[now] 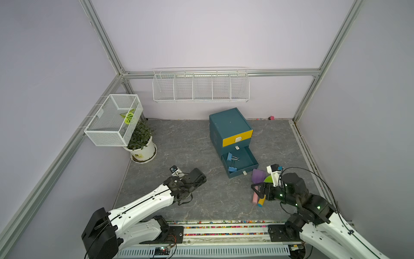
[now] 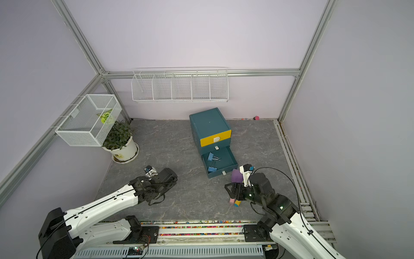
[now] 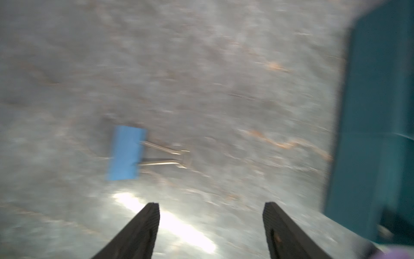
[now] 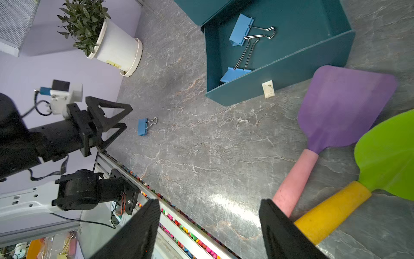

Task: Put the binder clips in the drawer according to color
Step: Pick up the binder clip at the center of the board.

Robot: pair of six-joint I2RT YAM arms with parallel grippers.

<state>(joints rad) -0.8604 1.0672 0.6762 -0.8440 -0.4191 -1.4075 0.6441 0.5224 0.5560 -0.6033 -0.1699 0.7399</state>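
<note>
A blue binder clip (image 3: pixel 126 153) lies flat on the grey floor, blurred in the left wrist view. My left gripper (image 3: pixel 211 208) stands open just short of it, with nothing between its fingers. From the right wrist view, that clip (image 4: pixel 142 126) sits just past the left gripper (image 4: pixel 129 117). Both top views hide it under the left arm. The teal cabinet (image 1: pixel 230 130) has its bottom drawer (image 1: pixel 246 160) pulled out, holding two blue clips (image 1: pixel 230 156) (image 1: pixel 231 168). My right gripper (image 4: pixel 209 206) is open and empty beside the shovel handles.
A purple shovel (image 4: pixel 345 105) and a green shovel (image 4: pixel 389 154) lie right of the open drawer, next to the right gripper (image 1: pixel 255 190). A potted plant (image 1: pixel 141 148) and a wire basket (image 1: pixel 114 120) stand at the left. A wire rack (image 1: pixel 200 86) hangs on the back wall.
</note>
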